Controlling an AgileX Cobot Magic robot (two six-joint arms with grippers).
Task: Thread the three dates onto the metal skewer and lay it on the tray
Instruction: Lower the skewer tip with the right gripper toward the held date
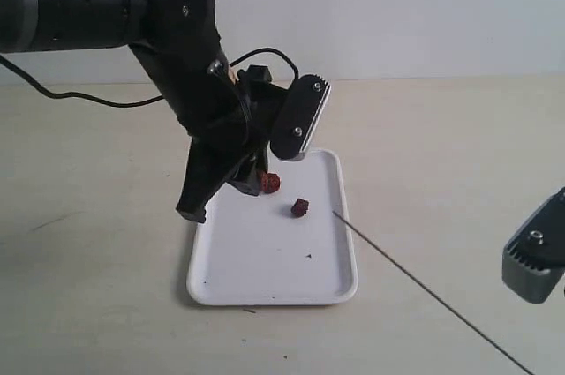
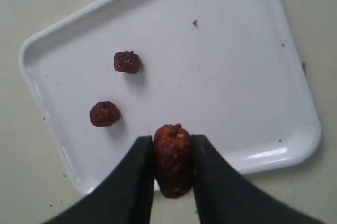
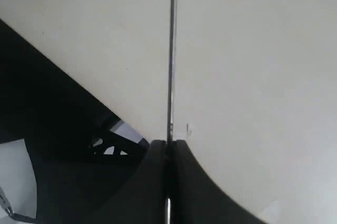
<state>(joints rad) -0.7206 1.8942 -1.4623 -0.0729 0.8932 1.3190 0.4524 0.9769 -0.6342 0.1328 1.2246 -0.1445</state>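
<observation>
Date (image 2: 172,161): pinched in left gripper (image 2: 172,147), held over tray (image 2: 237,76) edge. Metal skewer (image 1: 424,287): clamped in right gripper (image 3: 168,147), long axis pointing roughly toward date, tip apart from it; two spare dates (image 2: 127,61) on tray.

The flat white glossy rectangular tray (image 1: 265,273), with rounded corners and a low rim, lies level at the centre of the exterior frame, marked by a few dark specks. The first date (image 2: 127,61) and the second date (image 2: 105,114), small dark reddish-brown wrinkled lumps, rest apart on its floor. The third date (image 2: 174,161) is clamped in the left gripper (image 2: 172,140). The thin straight grey metal skewer (image 1: 424,286) slants from lower right to the tray's right rim, pinched by the right gripper (image 3: 169,144). Whether the tip touches the rim cannot be told.
</observation>
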